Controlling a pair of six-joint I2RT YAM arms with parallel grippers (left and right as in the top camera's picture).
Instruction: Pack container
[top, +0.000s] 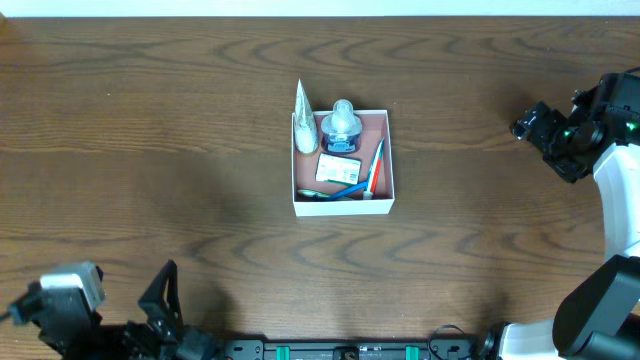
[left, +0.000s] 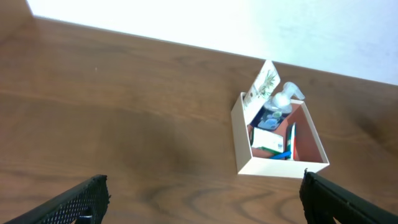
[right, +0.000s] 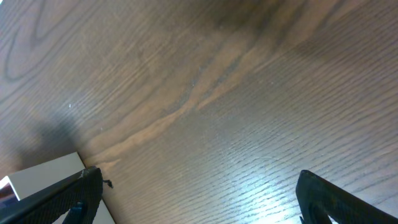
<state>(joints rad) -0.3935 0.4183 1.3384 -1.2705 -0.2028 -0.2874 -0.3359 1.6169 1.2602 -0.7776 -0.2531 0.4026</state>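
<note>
Left gripper moving, right idle, nothing held. Left gripper (left: 204, 180): jaws wide apart, empty. Right gripper (right: 198, 177): same, fingers spread, bare table (top: 150, 120) between them.

Container (left: 280, 167) sits ahead of the L jaws and off to their right side, well apart. From the R jaws only a white corner of it shows, past one finger.

Contents look packed: pump bottle (top: 341, 130) upright at the far wall, pale pouch (top: 304, 120) leaning in the corner beside it, small carton (top: 338, 170), orange toothbrush (top: 376, 165) along the wall, blue one (top: 345, 190) at the near wall. No loose items seen on the table, so prob. near done.

Risks:
- Pouch tip stands above the rim; a low pass over that corner could clip it and flip it out.
- Bottle tall and upright; a knock on the wall may topple it.
- Thin cardboard on smooth wood likely slides if nudged side-on.

Room: open wood on all sides of the box; approach from above is free except that pouch corner.
</note>
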